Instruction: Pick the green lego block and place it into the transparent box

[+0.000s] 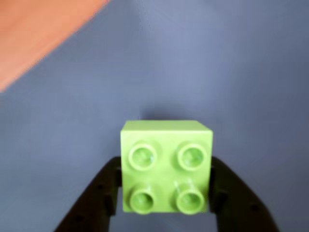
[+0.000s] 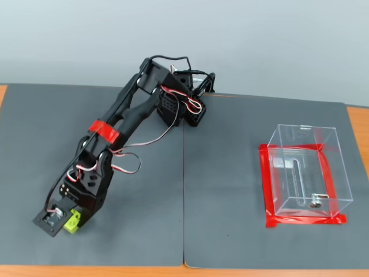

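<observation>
The green lego block (image 1: 165,166) fills the lower middle of the wrist view, studs facing the camera, with a black finger pressed against each side. My gripper (image 1: 165,193) is shut on it. In the fixed view the arm reaches down to the front left of the mat, where the green lego block (image 2: 73,220) shows at the tip of my gripper (image 2: 69,222), at or just above the mat. The transparent box (image 2: 305,173) stands far to the right, edged by red tape, with a slot and a small metal piece at its bottom.
A dark grey mat (image 2: 225,190) covers the table, with a seam running down its middle. The orange wooden table edge (image 2: 173,271) shows along the front. The arm's base (image 2: 184,107) sits at the back centre.
</observation>
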You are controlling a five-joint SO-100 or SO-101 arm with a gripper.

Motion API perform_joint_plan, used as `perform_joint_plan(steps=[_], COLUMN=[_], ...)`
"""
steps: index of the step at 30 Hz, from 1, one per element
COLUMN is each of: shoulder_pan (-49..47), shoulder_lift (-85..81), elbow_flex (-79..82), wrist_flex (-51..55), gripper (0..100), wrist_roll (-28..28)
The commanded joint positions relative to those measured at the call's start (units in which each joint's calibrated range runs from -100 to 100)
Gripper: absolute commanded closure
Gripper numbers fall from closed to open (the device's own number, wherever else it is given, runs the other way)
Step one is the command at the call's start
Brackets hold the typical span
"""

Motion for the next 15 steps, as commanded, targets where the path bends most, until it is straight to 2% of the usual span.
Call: perform_joint_plan(steps=[1,15], shoulder_pan=[-0.1,-7.7], shoulder_lift=[-9.2,-37.6], elbow_flex=[1.3,16.9], wrist_flex=[0.1,0.1], gripper=[88,88], wrist_roll=[-0.2,-0.3])
